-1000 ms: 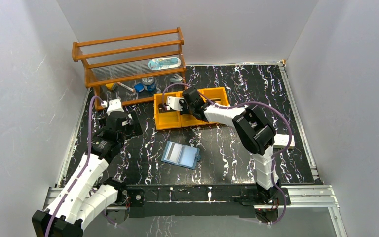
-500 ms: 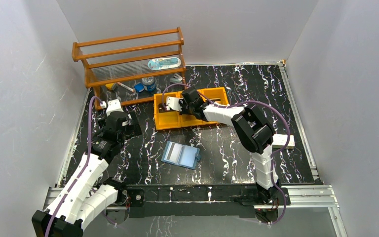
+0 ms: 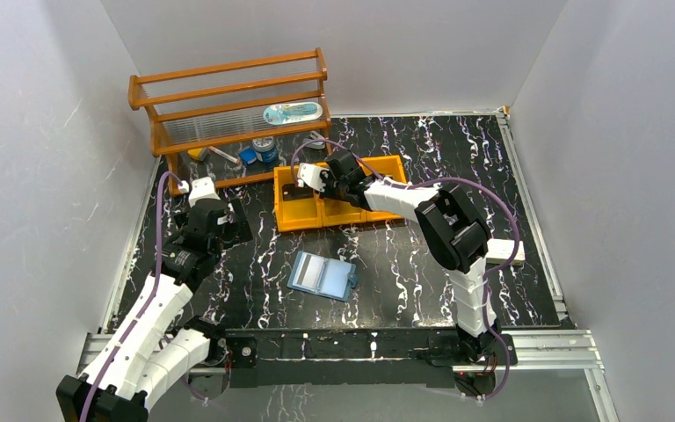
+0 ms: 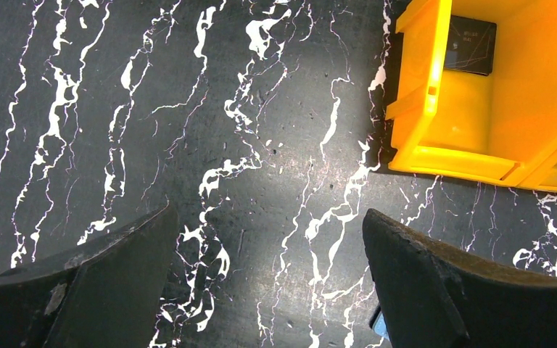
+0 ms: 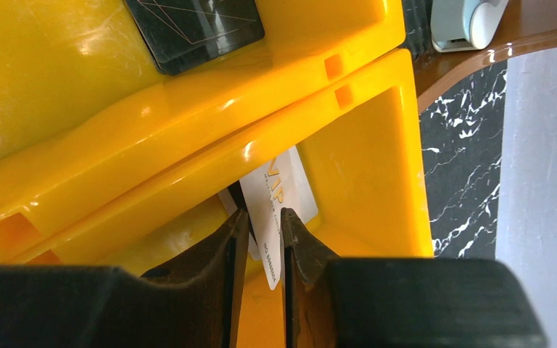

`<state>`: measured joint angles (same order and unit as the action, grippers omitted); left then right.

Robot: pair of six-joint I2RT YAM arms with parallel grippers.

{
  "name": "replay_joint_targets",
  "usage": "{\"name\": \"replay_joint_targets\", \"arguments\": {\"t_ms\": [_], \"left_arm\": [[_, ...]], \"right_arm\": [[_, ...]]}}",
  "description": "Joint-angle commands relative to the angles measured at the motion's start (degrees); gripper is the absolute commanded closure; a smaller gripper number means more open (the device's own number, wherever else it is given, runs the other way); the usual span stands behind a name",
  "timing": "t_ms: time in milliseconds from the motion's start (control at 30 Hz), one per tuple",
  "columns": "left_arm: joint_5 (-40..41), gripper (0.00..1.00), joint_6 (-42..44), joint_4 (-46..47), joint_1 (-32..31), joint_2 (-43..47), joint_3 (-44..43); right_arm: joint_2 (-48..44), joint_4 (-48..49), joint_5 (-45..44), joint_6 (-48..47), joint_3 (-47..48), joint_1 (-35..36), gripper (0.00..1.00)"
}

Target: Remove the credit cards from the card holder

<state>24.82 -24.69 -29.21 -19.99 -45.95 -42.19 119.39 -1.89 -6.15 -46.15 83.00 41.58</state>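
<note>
The light blue card holder (image 3: 321,275) lies open on the table's near middle; its corner (image 4: 377,326) peeks out by my left finger. My right gripper (image 3: 327,182) is down in the orange tray (image 3: 388,165). In the right wrist view its jaws (image 5: 263,214) stand slightly apart, open, with a silver-white credit card (image 5: 288,190) leaning loosely between them in the tray's middle compartment. A dark credit card (image 5: 192,25) lies flat in the neighbouring compartment, also seen from the left wrist (image 4: 470,45). My left gripper (image 4: 268,217) hangs wide open over bare table, left of the tray.
A wooden rack (image 3: 228,97) with small items stands at the back left, just behind the tray. A white box (image 3: 507,251) lies at the right, beside the right arm. A pale blue-grey object (image 5: 468,22) sits on the rack's base beyond the tray.
My right gripper's jaws have parted from shut, loosening on the silver-white card, and the wrist has shifted slightly toward the rack. The left arm has not moved.
</note>
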Motion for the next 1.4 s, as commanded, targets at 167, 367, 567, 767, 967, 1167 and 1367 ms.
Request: {"name": "replay_joint_targets", "arguments": {"t_ms": [167,367,567,767,967,1167,1367], "left_arm": [[-0.93,0.02,0.6,-0.06,0.3,0.67,-2.04],[-2.02,0.02,0.78,0.25,0.26,0.29,-1.92],[-4.17,0.02,1.04,0.69,0.25,-0.53,-1.47],[-8.69,0.02,1.7,2.05,0.24,-1.94,-0.57],[-24.11,0.09,5.19,6.27,0.27,-3.81,2.0],[-36.54,0.14,5.64,8.91,0.3,-7.69,3.56],[-45.03,0.17,5.49,9.01,0.19,-14.33,3.83]], "right_arm": [[0.27,-0.61,1.22,4.15,3.23,-0.5,0.68],[-1.52,1.61,0.41,7.71,2.71,-0.48,0.67],[-7.43,4.28,2.14,16.52,1.47,-0.44,0.64],[-18.05,5.2,3.95,38.15,-5.33,-0.44,0.56],[-25.31,-2.77,5.83,76.49,-12.71,-0.53,0.42],[-31.49,14.09,16.26,94.89,-30.53,2.34,0.5],[-33.35,20.13,13.2,101.34,-36.73,8.34,0.5]]}}
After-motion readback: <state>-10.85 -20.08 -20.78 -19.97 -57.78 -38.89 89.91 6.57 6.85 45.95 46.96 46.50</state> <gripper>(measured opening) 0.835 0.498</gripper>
